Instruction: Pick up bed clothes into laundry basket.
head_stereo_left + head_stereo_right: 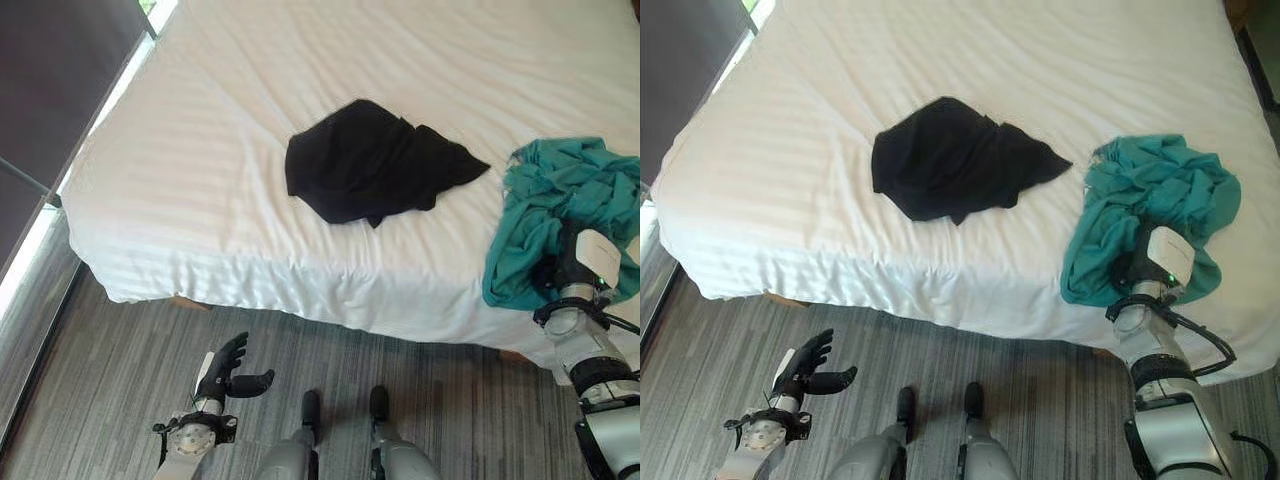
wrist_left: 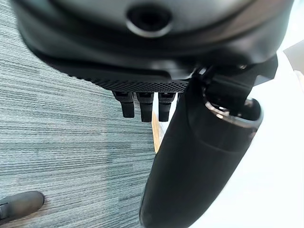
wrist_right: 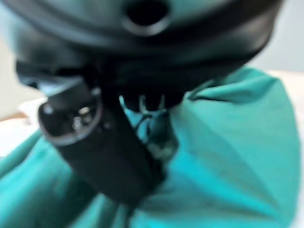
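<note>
A crumpled teal garment (image 1: pixel 560 195) lies at the bed's front right edge, part of it hanging over the side. My right hand (image 1: pixel 1158 256) reaches up from below into it. Up close, its thumb (image 3: pixel 95 147) and fingers begin to close on a fold of the teal cloth (image 3: pixel 228 142). A black garment (image 1: pixel 370 160) lies spread in the middle of the white bed (image 1: pixel 220 90), untouched. My left hand (image 1: pixel 225 370) hangs low over the floor at the lower left, fingers straight and holding nothing.
Grey striped carpet (image 2: pixel 57 133) runs along the front of the bed. A dark wall panel (image 1: pixel 50 90) and a bright window strip border the bed's left side.
</note>
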{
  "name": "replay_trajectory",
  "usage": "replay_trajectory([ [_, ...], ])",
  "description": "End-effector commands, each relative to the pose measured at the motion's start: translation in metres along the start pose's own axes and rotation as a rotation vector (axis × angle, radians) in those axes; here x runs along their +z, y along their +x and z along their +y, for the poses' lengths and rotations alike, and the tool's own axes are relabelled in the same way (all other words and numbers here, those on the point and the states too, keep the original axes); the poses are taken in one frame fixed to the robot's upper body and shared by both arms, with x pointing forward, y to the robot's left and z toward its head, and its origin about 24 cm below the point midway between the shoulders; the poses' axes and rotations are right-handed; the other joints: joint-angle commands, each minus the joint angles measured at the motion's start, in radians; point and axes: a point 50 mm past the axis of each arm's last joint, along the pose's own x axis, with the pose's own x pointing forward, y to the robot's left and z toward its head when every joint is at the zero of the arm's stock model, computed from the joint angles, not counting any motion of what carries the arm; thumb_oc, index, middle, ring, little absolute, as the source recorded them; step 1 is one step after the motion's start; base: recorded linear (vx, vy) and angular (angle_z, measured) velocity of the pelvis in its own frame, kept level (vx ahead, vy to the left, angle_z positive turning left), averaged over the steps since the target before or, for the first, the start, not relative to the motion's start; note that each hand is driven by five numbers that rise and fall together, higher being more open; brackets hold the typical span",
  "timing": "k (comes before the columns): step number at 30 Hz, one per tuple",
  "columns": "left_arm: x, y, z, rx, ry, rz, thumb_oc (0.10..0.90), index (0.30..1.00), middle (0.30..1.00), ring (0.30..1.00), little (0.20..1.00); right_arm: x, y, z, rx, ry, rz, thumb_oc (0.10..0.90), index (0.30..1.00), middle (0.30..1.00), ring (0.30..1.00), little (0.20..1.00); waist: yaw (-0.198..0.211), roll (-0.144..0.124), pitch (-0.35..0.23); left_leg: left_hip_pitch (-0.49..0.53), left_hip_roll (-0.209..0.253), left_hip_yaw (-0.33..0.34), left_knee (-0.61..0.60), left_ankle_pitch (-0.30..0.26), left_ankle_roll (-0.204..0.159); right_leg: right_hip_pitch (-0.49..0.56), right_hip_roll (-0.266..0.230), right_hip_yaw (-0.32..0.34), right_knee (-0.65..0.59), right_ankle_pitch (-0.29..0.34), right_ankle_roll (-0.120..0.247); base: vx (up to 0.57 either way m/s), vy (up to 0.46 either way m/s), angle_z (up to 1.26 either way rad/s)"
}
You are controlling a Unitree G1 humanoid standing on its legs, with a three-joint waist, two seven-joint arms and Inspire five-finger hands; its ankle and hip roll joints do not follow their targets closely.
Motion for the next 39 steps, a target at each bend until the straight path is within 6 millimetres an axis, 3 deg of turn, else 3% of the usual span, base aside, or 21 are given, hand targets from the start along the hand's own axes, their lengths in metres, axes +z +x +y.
replay_trajectory([
  [1, 0.018, 0.015, 0.027, 0.114, -0.023, -0.074, 0.800, 0.900, 0.900, 0.900, 0.900, -0.023, -0.009, 0.015, 0.169, -0.036, 0.078, 0.400, 0.300, 0.300, 0.300, 0.300, 0.014, -0.005, -0.038, -0.029, -0.009, 0.004, 0.005, -0.024, -0.062, 0.022, -0.042, 0.036, 0.009, -0.139, 0.073, 0.04, 0.020, 0.20],
  [4, 0.014, 0.017, 0.068, 0.284, 0.000, -0.022, 0.800, 0.900, 0.900, 0.900, 0.900, -0.011, 0.001, -0.011, 0.081, 0.004, -0.006, 0.400, 0.300, 0.300, 0.300, 0.300, 0.000, -0.015, -0.046, -0.014, -0.004, 0.014, 0.005, -0.029, -0.066, 0.035, -0.046, 0.040, 0.010, -0.140, 0.078, 0.04, 0.002, 0.09],
  [5, 0.022, 0.013, 0.112, 0.440, 0.005, -0.028, 0.800, 0.900, 0.900, 0.900, 0.900, 0.007, 0.009, -0.048, -0.026, 0.069, -0.117, 0.400, 0.300, 0.300, 0.300, 0.300, -0.012, -0.022, -0.051, 0.007, -0.001, 0.021, 0.005, -0.038, -0.069, 0.052, -0.050, 0.043, 0.012, -0.146, 0.082, 0.07, -0.014, -0.05],
  [7, 0.060, 0.007, 0.174, 0.645, 0.070, -0.106, 0.800, 0.900, 0.900, 0.900, 0.900, 0.018, 0.006, -0.090, -0.149, 0.152, -0.239, 0.400, 0.300, 0.300, 0.300, 0.300, -0.036, -0.032, -0.072, 0.031, 0.008, 0.031, 0.005, -0.048, -0.072, 0.070, -0.056, 0.049, 0.010, -0.147, 0.090, 0.11, -0.026, 0.03],
  [9, 0.110, -0.004, 0.202, 0.758, 0.146, -0.277, 0.800, 0.900, 0.900, 0.900, 0.900, 0.017, -0.001, -0.113, -0.238, 0.208, -0.292, 0.400, 0.300, 0.300, 0.300, 0.300, -0.046, -0.037, -0.084, 0.042, 0.012, 0.036, 0.005, -0.052, -0.072, 0.078, -0.059, 0.052, 0.009, -0.144, 0.095, 0.05, -0.029, -0.09],
  [10, 0.111, -0.004, 0.201, 0.757, 0.147, -0.277, 0.800, 0.900, 0.900, 0.900, 0.900, 0.017, -0.001, -0.114, -0.238, 0.208, -0.290, 0.400, 0.300, 0.300, 0.300, 0.300, -0.045, -0.038, -0.085, 0.041, 0.012, 0.036, 0.005, -0.051, -0.072, 0.076, -0.059, 0.052, 0.009, -0.143, 0.095, 0.04, -0.039, -0.12],
  [12, 0.176, -0.023, 0.216, 0.896, 0.224, -0.532, 0.800, 0.900, 0.900, 0.900, 0.900, 0.003, -0.015, -0.129, -0.343, 0.292, -0.301, 0.400, 0.300, 0.300, 0.300, 0.300, -0.077, -0.041, -0.103, 0.065, 0.021, 0.048, 0.005, -0.070, -0.068, 0.094, -0.061, 0.062, 0.013, -0.155, 0.100, 0.09, -0.035, -0.11],
  [14, 0.216, -0.039, 0.212, 0.960, 0.277, -0.709, 0.800, 0.900, 0.900, 0.900, 0.900, -0.023, -0.037, -0.124, -0.394, 0.409, -0.262, 0.400, 0.300, 0.300, 0.300, 0.300, -0.125, -0.037, -0.115, 0.073, 0.029, 0.062, 0.005, -0.074, -0.064, 0.094, -0.064, 0.079, 0.012, -0.146, 0.104, 0.07, -0.001, -0.16],
  [15, 0.217, -0.039, 0.211, 0.957, 0.284, -0.711, 0.800, 0.900, 0.900, 0.900, 0.900, -0.026, -0.039, -0.124, -0.395, 0.410, -0.256, 0.400, 0.300, 0.300, 0.300, 0.300, -0.119, -0.040, -0.116, 0.075, 0.029, 0.062, 0.005, -0.075, -0.063, 0.095, -0.064, 0.078, 0.012, -0.146, 0.105, 0.04, 0.010, -0.26],
  [19, 0.271, -0.038, 0.173, 0.909, 0.192, -0.954, 0.800, 0.900, 0.900, 0.900, 0.900, -0.084, -0.066, -0.078, -0.400, 0.712, 0.017, 0.400, 0.300, 0.300, 0.300, 0.300, -0.188, -0.034, -0.126, 0.083, 0.039, 0.096, 0.005, -0.089, -0.058, 0.084, -0.064, 0.116, 0.012, -0.139, 0.110, 0.04, 0.018, -0.23],
  [23, 0.284, -0.014, 0.135, 0.738, 0.130, -0.963, 0.800, 0.900, 0.900, 0.900, 0.900, -0.137, -0.087, -0.035, -0.313, 0.757, 0.309, 0.400, 0.300, 0.300, 0.300, 0.300, -0.249, -0.026, -0.126, 0.086, 0.052, 0.132, 0.005, -0.099, -0.058, 0.063, -0.063, 0.163, 0.015, -0.128, 0.113, 0.02, 0.022, -0.50],
  [28, 0.264, 0.021, 0.099, 0.580, 0.156, -0.815, 0.800, 0.900, 0.900, 0.900, 0.900, -0.182, -0.112, -0.007, -0.216, 0.685, 0.551, 0.400, 0.300, 0.300, 0.300, 0.300, -0.295, -0.019, -0.124, 0.089, 0.064, 0.172, 0.005, -0.104, -0.061, 0.041, -0.054, 0.216, 0.016, -0.117, 0.117, 0.03, 0.012, -0.60],
  [29, 0.246, 0.040, 0.086, 0.534, 0.212, -0.691, 0.800, 0.900, 0.900, 0.900, 0.900, -0.200, -0.129, 0.007, -0.162, 0.662, 0.669, 0.400, 0.300, 0.300, 0.300, 0.300, -0.316, -0.014, -0.119, 0.085, 0.071, 0.191, 0.005, -0.102, -0.062, 0.025, -0.046, 0.241, 0.016, -0.110, 0.119, 0.01, -0.002, -0.58],
  [31, 0.240, 0.048, 0.083, 0.528, 0.274, -0.633, 0.800, 0.900, 0.900, 0.900, 0.900, -0.207, -0.135, 0.012, -0.140, 0.655, 0.711, 0.400, 0.300, 0.300, 0.300, 0.300, -0.319, -0.012, -0.119, 0.081, 0.074, 0.198, 0.005, -0.101, -0.063, 0.016, -0.043, 0.251, 0.016, -0.107, 0.120, 0.01, -0.004, -0.40],
  [32, 0.227, 0.058, 0.083, 0.530, 0.380, -0.536, 0.800, 0.900, 0.900, 0.900, 0.900, -0.213, -0.143, 0.018, -0.112, 0.649, 0.750, 0.400, 0.300, 0.300, 0.300, 0.300, -0.330, -0.009, -0.117, 0.076, 0.078, 0.206, 0.005, -0.100, -0.064, 0.007, -0.039, 0.259, 0.017, -0.103, 0.122, 0.03, -0.008, -0.40],
  [33, 0.190, 0.079, 0.078, 0.501, 0.570, -0.299, 0.800, 0.900, 0.900, 0.900, 0.900, -0.222, -0.156, 0.026, -0.061, 0.627, 0.806, 0.400, 0.300, 0.300, 0.300, 0.300, -0.354, -0.004, -0.111, 0.074, 0.083, 0.217, 0.005, -0.104, -0.065, -0.004, -0.032, 0.272, 0.018, -0.106, 0.125, 0.01, -0.019, -0.32],
  [34, 0.193, 0.079, 0.077, 0.501, 0.570, -0.305, 0.800, 0.900, 0.900, 0.900, 0.900, -0.222, -0.156, 0.026, -0.064, 0.631, 0.807, 0.400, 0.300, 0.300, 0.300, 0.300, -0.348, -0.004, -0.112, 0.067, 0.084, 0.219, 0.005, -0.096, -0.067, -0.011, -0.030, 0.274, 0.017, -0.098, 0.124, -0.02, -0.034, -0.15],
  [36, 0.126, 0.089, 0.069, 0.429, 0.703, 0.063, 0.800, 0.900, 0.900, 0.900, 0.900, -0.222, -0.164, 0.039, 0.015, 0.612, 0.828, 0.400, 0.300, 0.300, 0.300, 0.300, -0.385, 0.000, -0.104, 0.051, 0.096, 0.244, 0.005, -0.091, -0.072, -0.046, -0.016, 0.293, 0.019, -0.090, 0.125, -0.05, -0.040, -0.32],
  [37, 0.080, 0.079, 0.070, 0.380, 0.714, 0.265, 0.467, 0.401, 0.401, 0.401, 0.401, -0.215, -0.162, 0.045, 0.067, 0.601, 0.794, 0.400, 0.300, 0.300, 0.300, 0.300, -0.403, 0.001, -0.098, 0.046, 0.102, 0.259, 0.005, -0.090, -0.074, -0.064, -0.003, 0.305, 0.022, -0.087, 0.125, 0.00, -0.028, -0.57],
  [38, 0.050, 0.068, 0.076, 0.358, 0.691, 0.375, 0.400, 0.300, 0.300, 0.300, 0.300, -0.209, -0.157, 0.044, 0.097, 0.587, 0.747, 0.400, 0.300, 0.300, 0.300, 0.300, -0.412, 0.005, -0.101, 0.051, 0.108, 0.278, 0.005, -0.096, -0.074, -0.072, 0.010, 0.321, 0.024, -0.086, 0.125, 0.05, 0.011, -0.53],
  [39, 0.038, 0.063, 0.080, 0.362, 0.662, 0.410, 0.400, 0.300, 0.300, 0.300, 0.300, -0.205, -0.153, 0.043, 0.111, 0.586, 0.711, 0.400, 0.300, 0.300, 0.300, 0.300, -0.411, 0.006, -0.097, 0.065, 0.108, 0.284, 0.005, -0.104, -0.067, -0.068, 0.021, 0.336, 0.025, -0.093, 0.126, 0.07, 0.023, -0.71],
])
